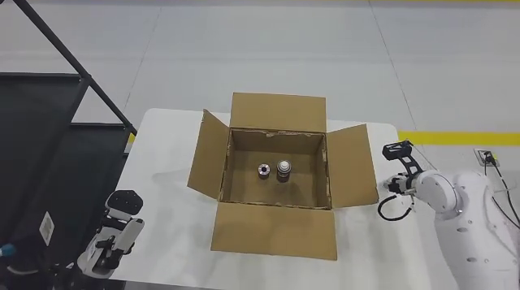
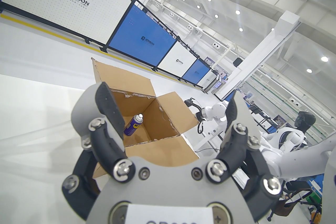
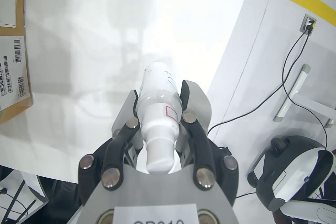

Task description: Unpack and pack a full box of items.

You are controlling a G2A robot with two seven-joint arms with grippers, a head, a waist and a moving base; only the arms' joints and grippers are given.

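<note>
An open cardboard box [image 1: 276,233] stands in the middle of the white table [image 1: 162,168], all its flaps folded outward. Inside it are a blue spray can [image 2: 134,125], seen from above as a dark can [image 1: 283,170], and a small round item [image 1: 263,169] beside it. My right gripper [image 3: 160,92] is shut on a white spray bottle [image 3: 157,104], held over bare table right of the box, close to the table's right edge; from above this gripper [image 1: 396,183] sits just beyond the right flap. My left gripper [image 2: 169,93] is open and holds nothing, at the table's front left corner [image 1: 123,205], facing the box.
A black metal frame [image 1: 49,71] stands left of the table. On the floor past the table's right edge lie a black cable [image 3: 286,93] and a black-and-white device [image 3: 294,170]. Labels cover the box's right flap [image 3: 13,57].
</note>
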